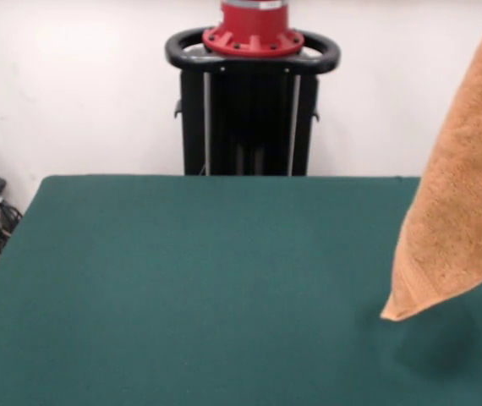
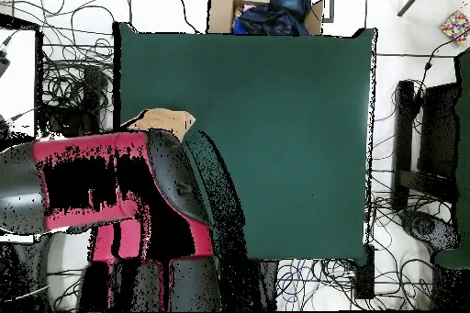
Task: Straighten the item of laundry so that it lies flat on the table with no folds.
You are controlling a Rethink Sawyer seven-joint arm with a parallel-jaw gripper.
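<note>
The item of laundry [image 1: 461,211], an orange-tan terry towel, hangs in the air at the right edge of the front view. Its top runs out of the picture and its lowest corner dangles just above the table [image 1: 207,288], casting a dark shadow on the green top. In the overhead view only a small tan patch of the towel [image 2: 165,121] shows at the table's left edge [image 2: 124,80], beside the red and black arm. The gripper [image 2: 177,150] is seen only from above as the arm's black end over the towel. The front view does not show it.
Past the table's far edge in the overhead view sits a cardboard box [image 2: 266,11] with dark clothes in it. Cables lie on the floor around the table [image 2: 73,80]. The robot's pedestal [image 1: 252,101] stands behind the table in the front view.
</note>
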